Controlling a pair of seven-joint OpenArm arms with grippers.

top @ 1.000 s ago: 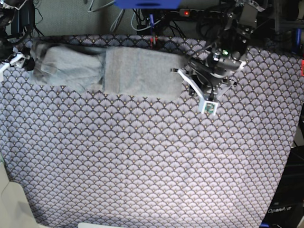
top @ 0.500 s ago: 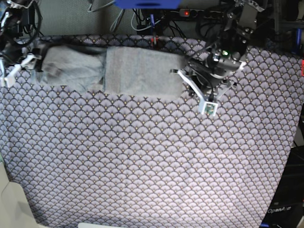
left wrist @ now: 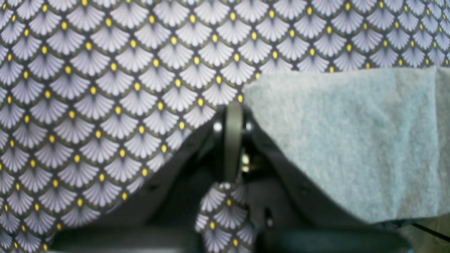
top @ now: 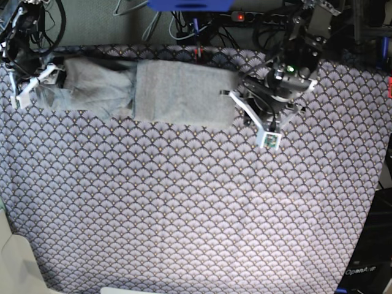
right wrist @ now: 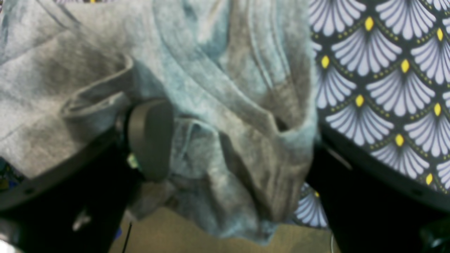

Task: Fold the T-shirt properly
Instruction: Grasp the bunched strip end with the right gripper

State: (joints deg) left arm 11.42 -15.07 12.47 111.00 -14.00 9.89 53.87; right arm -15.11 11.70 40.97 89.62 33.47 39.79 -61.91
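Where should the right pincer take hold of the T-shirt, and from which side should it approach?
Probably at the bunched end of the T-shirt, coming from the table edge beyond it. There the cloth stands up in loose folds, so the open right pincer can close around a ridge. The other end lies flat and smooth on the tablecloth, offering little to pinch.

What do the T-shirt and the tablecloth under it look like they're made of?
T-shirt: soft matte grey knit, probably cotton jersey; it shows a fuzzy surface and limp, rounded creases. Tablecloth: thin smooth printed fabric, likely woven; it lies flat with a crisp fan pattern.
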